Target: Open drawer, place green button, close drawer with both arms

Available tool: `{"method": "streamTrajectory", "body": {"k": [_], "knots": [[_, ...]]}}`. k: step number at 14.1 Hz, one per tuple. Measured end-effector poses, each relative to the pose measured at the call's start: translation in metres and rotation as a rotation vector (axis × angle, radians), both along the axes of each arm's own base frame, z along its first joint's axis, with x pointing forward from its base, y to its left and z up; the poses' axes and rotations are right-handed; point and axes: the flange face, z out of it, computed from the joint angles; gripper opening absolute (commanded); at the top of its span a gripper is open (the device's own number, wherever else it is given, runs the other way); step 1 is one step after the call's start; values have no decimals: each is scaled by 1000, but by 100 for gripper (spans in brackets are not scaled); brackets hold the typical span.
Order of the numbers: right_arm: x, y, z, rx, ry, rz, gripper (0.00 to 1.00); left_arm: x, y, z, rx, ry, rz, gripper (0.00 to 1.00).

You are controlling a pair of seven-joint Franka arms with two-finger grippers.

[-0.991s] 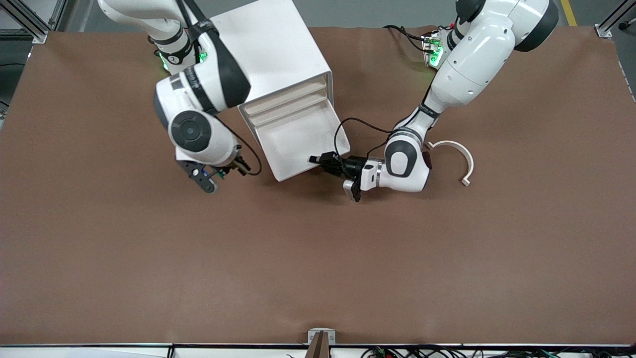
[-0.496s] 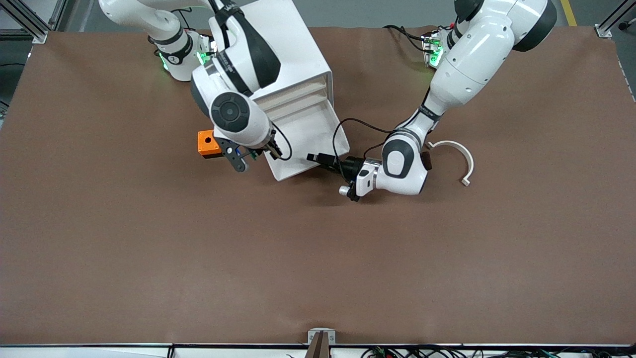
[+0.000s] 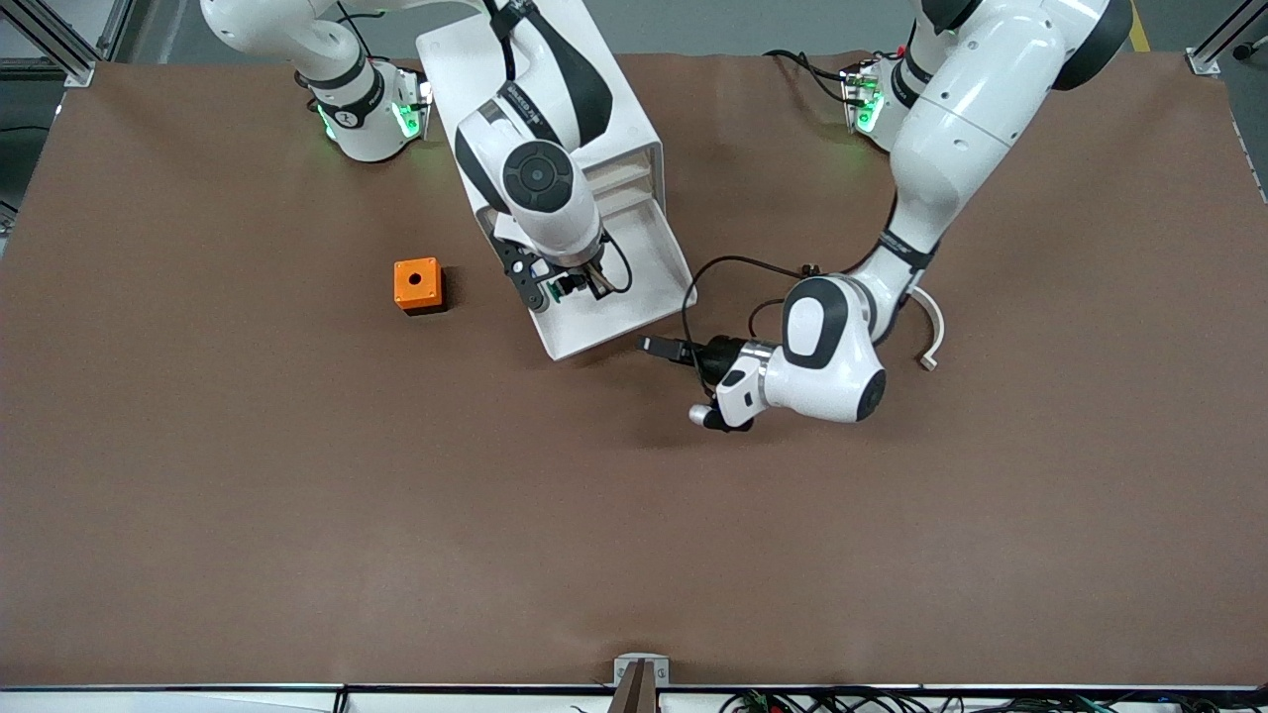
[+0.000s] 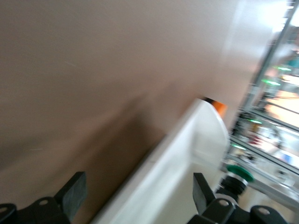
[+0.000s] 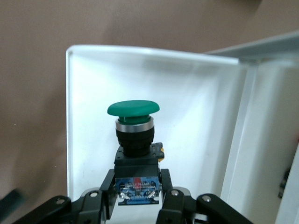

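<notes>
right gripper (image 3: 567, 287) moved over drawer (image 3: 649, 297), fingers gripping button (image 5: 133, 122) | left gripper (image 3: 662, 349) fingers apart | brown table (image 3: 297, 475)

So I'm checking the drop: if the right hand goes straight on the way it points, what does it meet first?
Most likely the floor of the open drawer: the right hand, shut on the button, points into the tray, cap out to the side. How far above it is unclear.

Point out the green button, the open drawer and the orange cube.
green button (image 5: 133, 108), right wrist view, on its green cap.
open drawer (image 3: 634, 297), front view, on its bare floor.
orange cube (image 3: 417, 282), front view, on its top face.
</notes>
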Motion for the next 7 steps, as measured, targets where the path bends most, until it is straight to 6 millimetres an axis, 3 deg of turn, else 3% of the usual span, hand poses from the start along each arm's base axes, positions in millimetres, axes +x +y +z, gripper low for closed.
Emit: {"method": "streamTrajectory", "body": {"k": [3, 7], "knots": [[-5, 9, 2, 9, -20, -30, 19, 22, 19, 27, 213, -105, -60, 100], [-4, 12, -5, 7, -27, -56, 19, 33, 22, 58, 523, -239, -133, 100]]}}
